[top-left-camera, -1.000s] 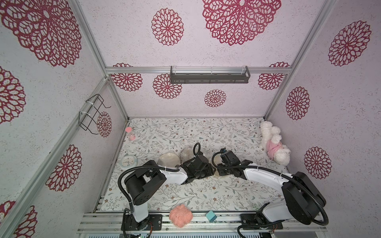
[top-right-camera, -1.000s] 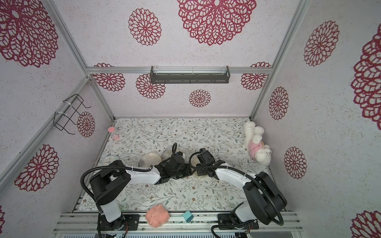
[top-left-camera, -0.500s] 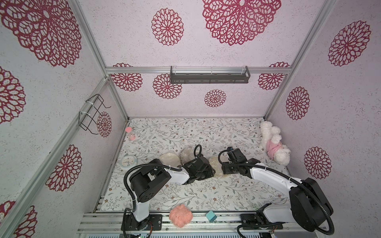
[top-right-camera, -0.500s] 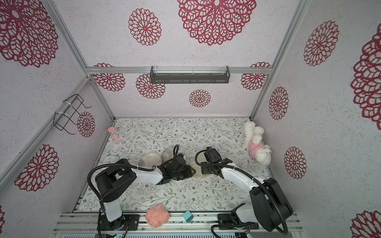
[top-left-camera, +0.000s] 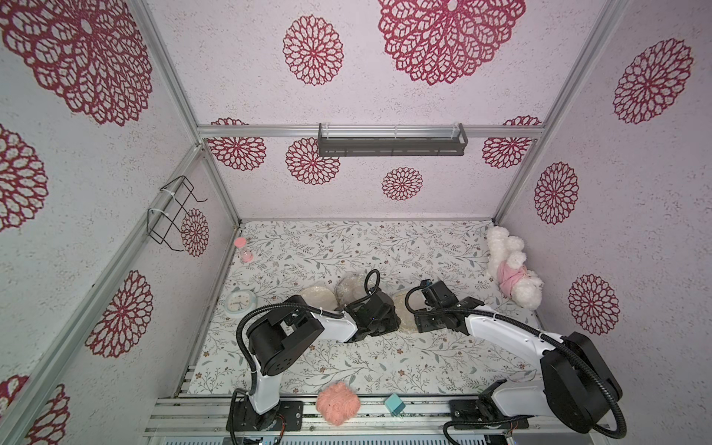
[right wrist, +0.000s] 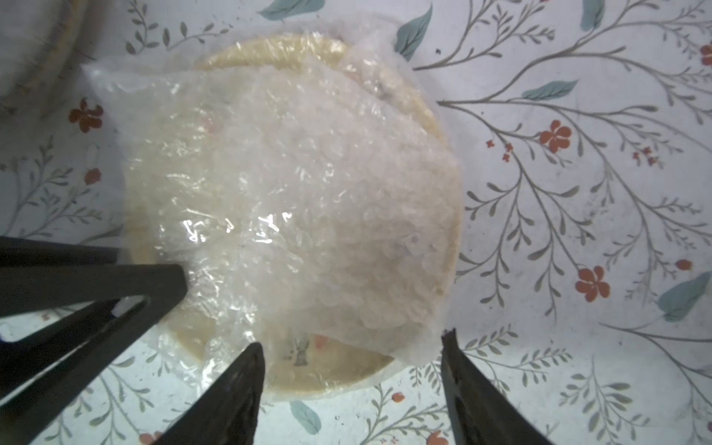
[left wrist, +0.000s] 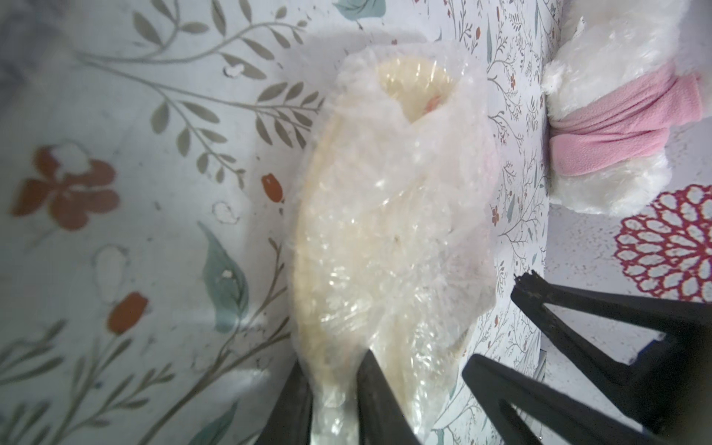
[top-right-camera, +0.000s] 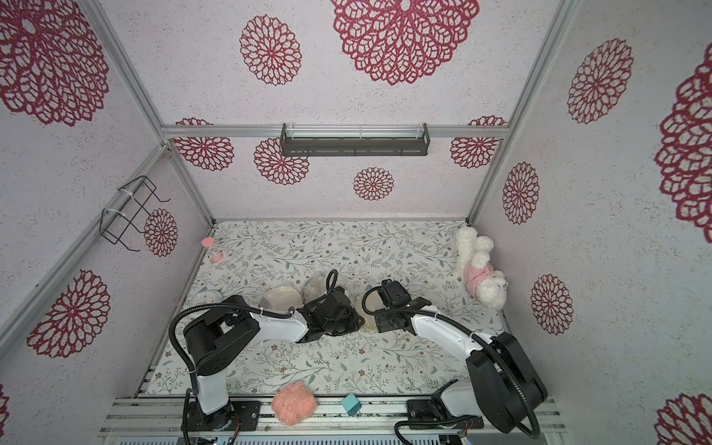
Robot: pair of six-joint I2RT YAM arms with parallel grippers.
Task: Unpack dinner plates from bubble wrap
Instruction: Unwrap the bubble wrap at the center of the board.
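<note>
L gripper (left wrist: 333, 370) jaws are pinched together on the bubble wrap (left wrist: 385, 215), w/ film bunched btwn the fingers at the plate's rim. R gripper (right wrist: 351, 341) jaws stand wide apart over the opposite rim, nothing in them. On to the scene: we've got the floral table (top-left-camera: 385, 250), both arms meeting mid-table. A plush toy (top-left-camera: 508, 269) is slumped by the right wall. The cream plate (right wrist: 346, 375) lies btwn the two grippers, wrap folded over most of it, and a strip near the R fingers shows a small dark motif. A second wrapped plate (top-left-camera: 318, 298) and a third wrapped plate (top-left-camera: 348, 287) sit side by side behind the L arm. We see the clock (top-left-camera: 240, 302) near the left wall. The pink pom (top-left-camera: 338, 402) and teal block (top-left-camera: 395, 404) are on the front rail.
</note>
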